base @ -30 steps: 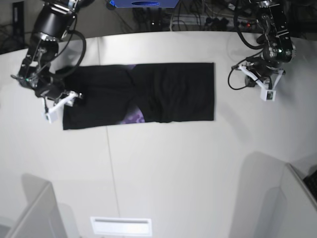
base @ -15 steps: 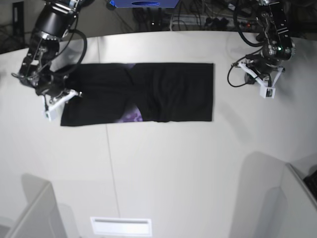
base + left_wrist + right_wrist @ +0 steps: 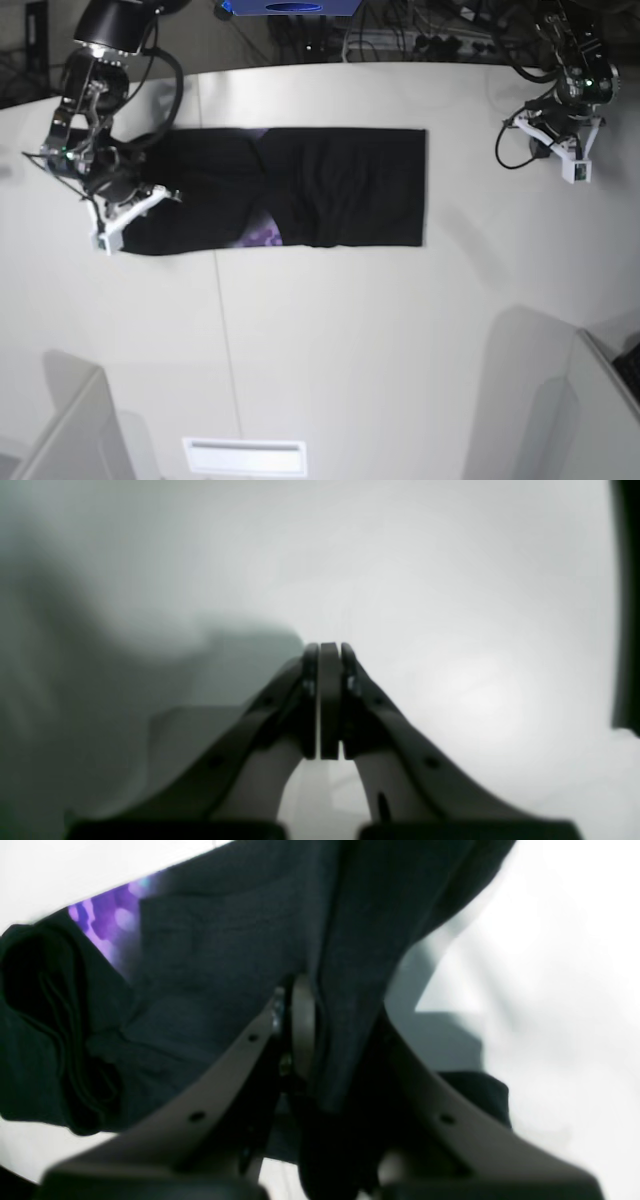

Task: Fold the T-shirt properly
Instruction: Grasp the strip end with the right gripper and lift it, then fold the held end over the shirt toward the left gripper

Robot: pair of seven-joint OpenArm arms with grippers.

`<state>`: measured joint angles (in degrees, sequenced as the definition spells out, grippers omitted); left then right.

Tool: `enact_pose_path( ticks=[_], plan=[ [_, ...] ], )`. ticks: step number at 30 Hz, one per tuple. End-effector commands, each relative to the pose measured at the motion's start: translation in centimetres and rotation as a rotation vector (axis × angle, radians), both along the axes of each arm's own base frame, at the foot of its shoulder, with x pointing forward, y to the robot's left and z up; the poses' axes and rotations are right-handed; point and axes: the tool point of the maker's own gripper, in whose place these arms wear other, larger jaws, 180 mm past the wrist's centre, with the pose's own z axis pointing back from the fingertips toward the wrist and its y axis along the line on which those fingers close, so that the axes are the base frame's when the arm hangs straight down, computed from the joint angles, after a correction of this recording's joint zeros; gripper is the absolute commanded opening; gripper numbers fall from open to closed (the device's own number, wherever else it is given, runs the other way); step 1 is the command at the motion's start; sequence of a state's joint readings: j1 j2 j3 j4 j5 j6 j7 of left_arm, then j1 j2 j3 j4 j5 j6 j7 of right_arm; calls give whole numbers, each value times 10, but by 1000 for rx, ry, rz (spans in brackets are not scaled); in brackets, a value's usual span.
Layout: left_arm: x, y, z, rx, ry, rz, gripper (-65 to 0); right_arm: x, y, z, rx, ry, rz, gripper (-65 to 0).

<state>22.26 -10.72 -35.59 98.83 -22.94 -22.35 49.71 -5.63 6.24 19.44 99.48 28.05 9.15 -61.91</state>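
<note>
The black T-shirt (image 3: 330,185) lies folded into a long band across the white table (image 3: 330,340), with a bit of purple print (image 3: 262,236) showing at its front edge. My right gripper (image 3: 128,212) is shut on the shirt's left end; the right wrist view shows black cloth (image 3: 345,990) pinched between the jaws and purple print (image 3: 100,925) at the upper left. My left gripper (image 3: 574,168) is shut and empty, above bare table well right of the shirt; in the left wrist view (image 3: 327,700) its jaws are pressed together.
Cables and dark equipment (image 3: 400,40) lie behind the table's far edge. Grey partitions stand at the front left (image 3: 70,430) and front right (image 3: 560,410). A white slotted plate (image 3: 245,455) sits at the table's front edge.
My right gripper has drawn the shirt's left end a little up and leftward, bunching that corner. My left gripper has moved right and back, away from the shirt.
</note>
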Motion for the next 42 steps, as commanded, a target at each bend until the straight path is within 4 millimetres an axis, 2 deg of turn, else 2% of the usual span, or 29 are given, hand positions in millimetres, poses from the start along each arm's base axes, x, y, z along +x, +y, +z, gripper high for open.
enact_pose_path(
  ticks=[1,4,9,13,18,28,32,38,42],
  plan=[
    [3,14,14,33,-37,11,-650,10,4,15,-1,-57,9,-650],
    [-10,32,17,70,-15,31,-650,8,23,24,-1,-79,57,-650],
    [-23,46,21,99,2,55,-650,7,60,37,44,-108,90,-650],
    [-27,46,19,100,13,53,-650,3,87,35,82,-95,133,-650],
    [-27,46,19,100,13,53,-650,1,118,49,126,-134,186,-650],
    [-30,43,16,93,23,46,-650,1,157,68,207,-178,224,-650],
    [-20,15,5,54,37,-28,-650,1,165,71,233,-183,220,-650],
    [8,-31,-7,-16,20,-133,-650,2,167,73,243,-192,217,-650],
    [18,-57,-20,-84,23,-145,-650,2,171,75,268,-195,223,-650]
  ],
)
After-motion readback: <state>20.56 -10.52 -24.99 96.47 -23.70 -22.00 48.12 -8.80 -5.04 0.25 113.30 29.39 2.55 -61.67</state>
